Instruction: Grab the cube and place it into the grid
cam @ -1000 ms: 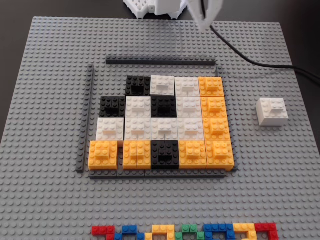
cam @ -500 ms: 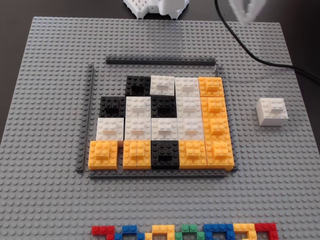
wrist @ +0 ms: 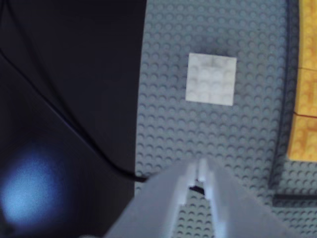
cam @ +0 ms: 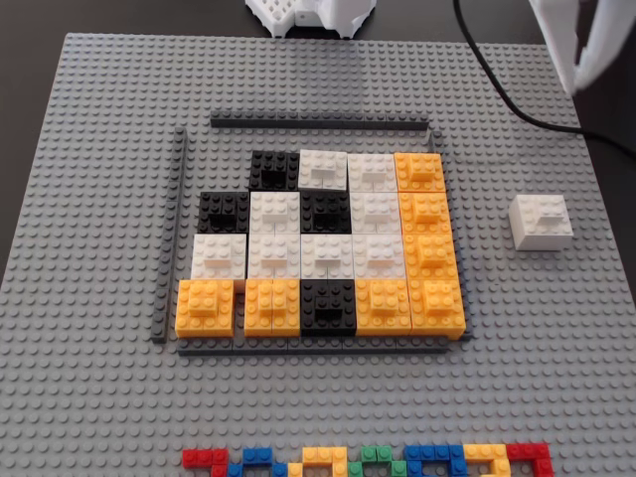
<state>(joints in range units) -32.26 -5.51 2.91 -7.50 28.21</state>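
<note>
one empty cell sits at the top-left corner of the grid [cam: 318,248] in the fixed view, a black brick just below it at the left edge. right of the grid, well apart from its orange column, the cube [cam: 541,222] sits alone on the grey baseplate [cam: 99,397]. farther right and above the cube, the gripper [cam: 576,75] hangs blurred at the frame edge; in the wrist view its fingertips nearly meet, holding nothing, with the cube [wrist: 211,79] ahead of them. risk, as i judge it — descending with the jaws this narrow would strike the cube's top and press it onto the studs instead of straddling it.
</note>
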